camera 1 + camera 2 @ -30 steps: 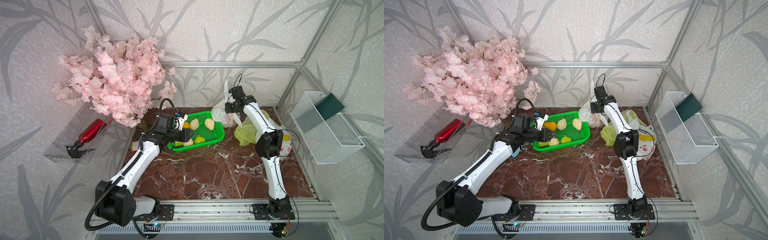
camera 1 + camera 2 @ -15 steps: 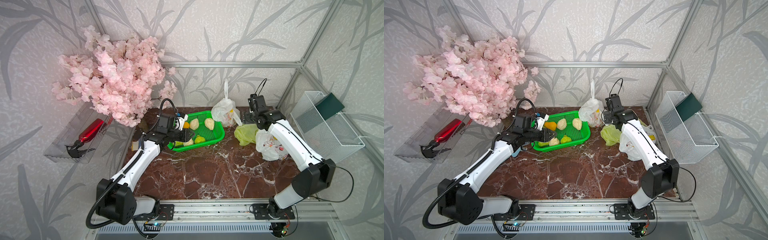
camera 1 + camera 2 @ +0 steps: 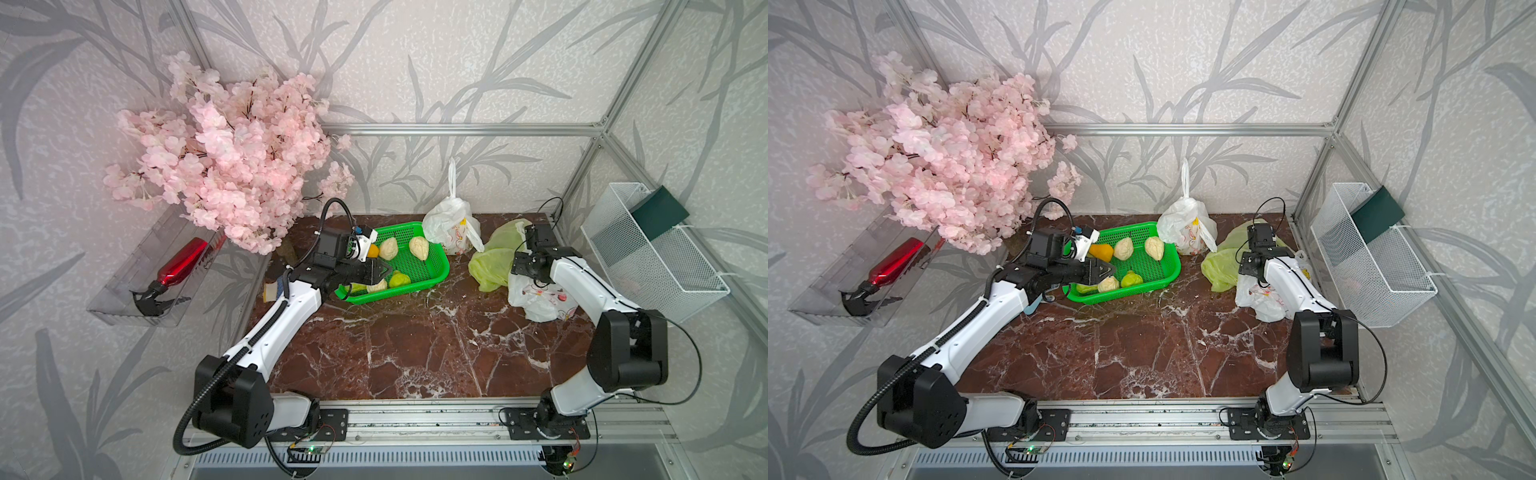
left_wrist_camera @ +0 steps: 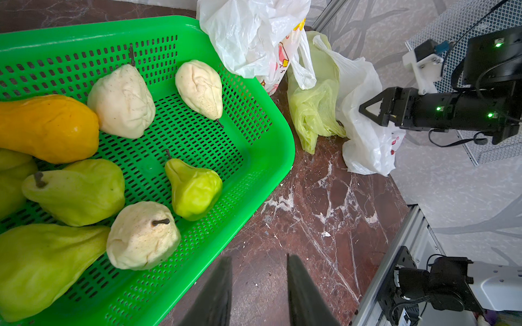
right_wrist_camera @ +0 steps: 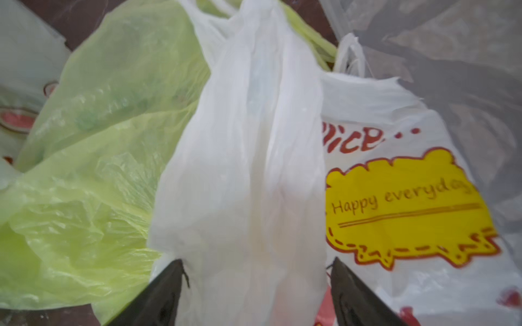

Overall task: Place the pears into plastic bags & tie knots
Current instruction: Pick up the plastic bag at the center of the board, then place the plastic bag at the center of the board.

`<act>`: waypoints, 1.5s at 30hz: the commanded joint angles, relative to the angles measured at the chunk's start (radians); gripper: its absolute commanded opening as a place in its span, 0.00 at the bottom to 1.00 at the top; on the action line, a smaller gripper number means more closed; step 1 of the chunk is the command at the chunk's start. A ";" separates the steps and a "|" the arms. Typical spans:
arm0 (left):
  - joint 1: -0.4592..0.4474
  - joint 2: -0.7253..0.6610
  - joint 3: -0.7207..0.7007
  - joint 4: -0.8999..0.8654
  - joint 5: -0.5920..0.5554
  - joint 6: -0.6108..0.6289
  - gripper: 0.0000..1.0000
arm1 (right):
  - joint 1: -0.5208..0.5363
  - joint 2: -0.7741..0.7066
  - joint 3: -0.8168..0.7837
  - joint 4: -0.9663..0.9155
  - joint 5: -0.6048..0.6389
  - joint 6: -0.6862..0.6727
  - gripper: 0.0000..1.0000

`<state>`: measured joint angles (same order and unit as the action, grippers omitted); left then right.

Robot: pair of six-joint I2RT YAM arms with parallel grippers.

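The white bag (image 5: 240, 169) is thin, limp and slippery; we should pinch its bunched handle. Our right jaws straddle it unclenched; our left jaws gape empty near the basket (image 4: 285, 152).

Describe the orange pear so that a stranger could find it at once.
Find the green basket at the back of the marble table. At its end nearest the pink blossoms lies the orange pear, the only orange fruit among cream pears and green pears.
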<state>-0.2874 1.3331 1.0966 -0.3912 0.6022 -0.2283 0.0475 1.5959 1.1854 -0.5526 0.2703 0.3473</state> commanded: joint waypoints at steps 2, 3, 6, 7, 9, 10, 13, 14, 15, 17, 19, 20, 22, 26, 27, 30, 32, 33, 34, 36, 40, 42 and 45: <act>-0.005 -0.028 0.013 -0.037 -0.014 0.003 0.33 | 0.009 -0.061 -0.024 0.086 -0.137 -0.014 0.28; -0.004 -0.030 0.016 -0.041 -0.019 0.001 0.33 | 0.023 -0.096 -0.041 0.104 -0.133 -0.026 0.19; -0.004 -0.038 0.021 -0.040 -0.024 -0.018 0.32 | 0.132 -0.206 -0.057 0.126 -0.038 -0.086 0.00; -0.004 -0.038 0.023 -0.039 -0.023 -0.025 0.31 | 0.179 -0.234 -0.056 0.133 0.013 -0.113 0.00; -0.004 -0.040 0.025 -0.032 -0.020 -0.044 0.31 | 0.284 -0.289 -0.038 0.156 0.127 -0.182 0.00; -0.004 -0.040 0.026 -0.027 -0.018 -0.051 0.30 | 0.325 -0.302 -0.016 0.153 0.166 -0.207 0.00; -0.004 -0.044 0.030 -0.025 -0.017 -0.062 0.30 | 0.474 -0.308 0.063 0.144 0.260 -0.305 0.00; -0.004 -0.048 0.031 -0.026 -0.020 -0.062 0.30 | 0.529 -0.300 0.092 0.137 0.284 -0.328 0.00; -0.003 -0.053 0.035 -0.032 -0.031 -0.060 0.30 | 0.584 -0.289 0.112 0.133 0.292 -0.339 0.00; 0.007 -0.066 0.043 -0.048 -0.066 -0.058 0.30 | 0.678 -0.260 0.133 0.123 0.284 -0.330 0.00; 0.029 -0.081 0.049 -0.052 -0.074 -0.068 0.30 | 0.780 -0.215 0.145 0.122 0.273 -0.297 0.00; 0.043 -0.091 0.052 -0.053 -0.071 -0.077 0.30 | 0.819 -0.190 0.146 0.130 0.274 -0.287 0.00; 0.080 -0.108 0.056 -0.052 -0.068 -0.112 0.31 | 0.889 -0.132 0.146 0.160 0.243 -0.257 0.00; 0.209 -0.149 0.004 0.025 0.008 -0.238 0.43 | 0.967 0.026 0.179 0.214 0.119 -0.146 0.07; 0.232 -0.157 -0.009 0.036 0.018 -0.252 0.47 | 0.969 0.069 0.197 0.216 0.073 -0.116 0.13; 0.252 -0.162 -0.024 0.014 0.008 -0.228 0.57 | 0.996 0.140 0.245 0.212 -0.157 -0.061 0.49; 0.252 -0.154 -0.028 -0.006 0.010 -0.221 0.60 | 0.982 0.119 0.265 0.190 -0.302 -0.050 0.68; 0.252 -0.148 -0.032 -0.005 0.018 -0.221 0.61 | 0.937 0.084 0.269 0.173 -0.363 -0.042 0.73; 0.251 -0.143 -0.035 0.000 0.024 -0.220 0.61 | 0.911 0.055 0.268 0.154 -0.403 -0.037 0.76; 0.241 -0.126 -0.038 0.013 0.034 -0.229 0.62 | 0.836 -0.022 0.250 0.112 -0.450 -0.019 0.79; 0.176 -0.084 -0.007 0.013 -0.004 -0.223 0.64 | 0.673 -0.135 0.224 0.006 -0.415 0.043 0.81; 0.136 -0.060 0.020 0.001 -0.034 -0.201 0.64 | 0.585 -0.160 0.226 -0.053 -0.345 0.102 0.81; 0.084 -0.019 0.058 -0.013 -0.069 -0.183 0.66 | 0.465 -0.164 0.228 -0.106 -0.255 0.174 0.83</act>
<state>-0.1684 1.2915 1.0927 -0.3962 0.5766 -0.4366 0.5709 1.4197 1.4117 -0.5323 -0.0593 0.4232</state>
